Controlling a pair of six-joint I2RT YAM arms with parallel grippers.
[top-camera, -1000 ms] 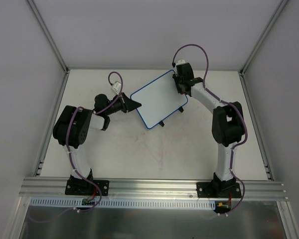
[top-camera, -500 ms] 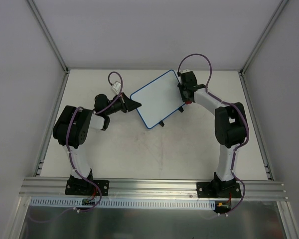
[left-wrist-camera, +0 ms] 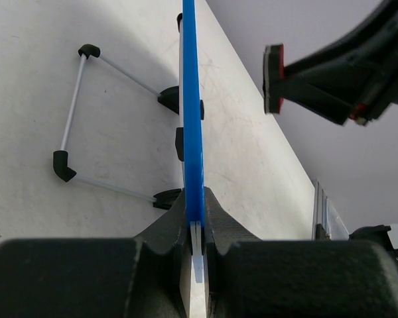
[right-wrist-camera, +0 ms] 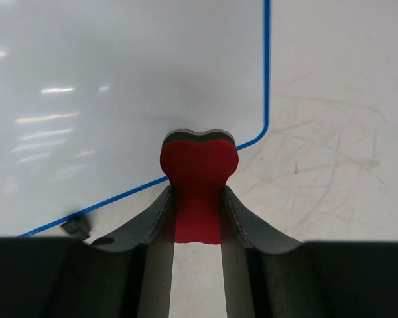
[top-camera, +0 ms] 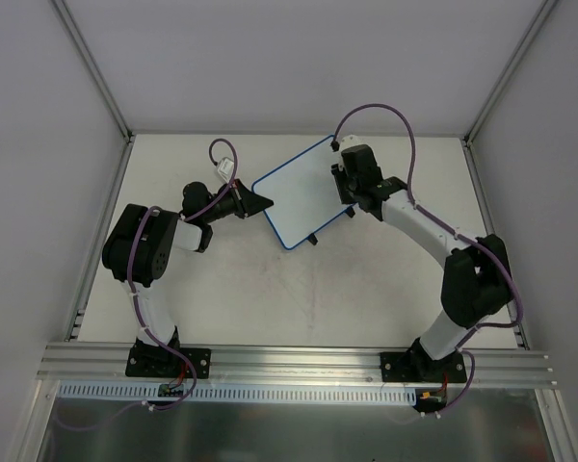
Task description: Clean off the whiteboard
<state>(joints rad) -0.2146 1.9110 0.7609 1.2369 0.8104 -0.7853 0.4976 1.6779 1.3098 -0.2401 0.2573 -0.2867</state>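
Well, you can see the whiteboard (top-camera: 303, 192) at the far middle of the table (top-camera: 299, 298), turned at an angle, so that its long sides run from the near left to the far right. The left gripper (top-camera: 255, 202) is at the left corner of the board. In the left wrist view its two fingers are pressed together on the blue rim (left-wrist-camera: 191, 99), which you see edge-on and running straight away from the camera. On the left of the rim in that view, a thin wire stand (left-wrist-camera: 73, 112) with black joints rests on the table and joins the board at two black clips. From above, two small black feet (top-camera: 313, 238) show at the near edge of the board. The right gripper (top-camera: 352, 183) is above the right end of the board, and its fingers are clamped on a red eraser (right-wrist-camera: 198, 179). In the right wrist view the rounded head of the eraser points at the board surface (right-wrist-camera: 119, 86), just inside the blue rim and beside a rounded corner. The surface there is plain white with some bright reflections of light. From the left wrist camera, a gap shows between the flat face of the eraser (left-wrist-camera: 273, 78) and the board, but I cannot tell for sure if they touch.
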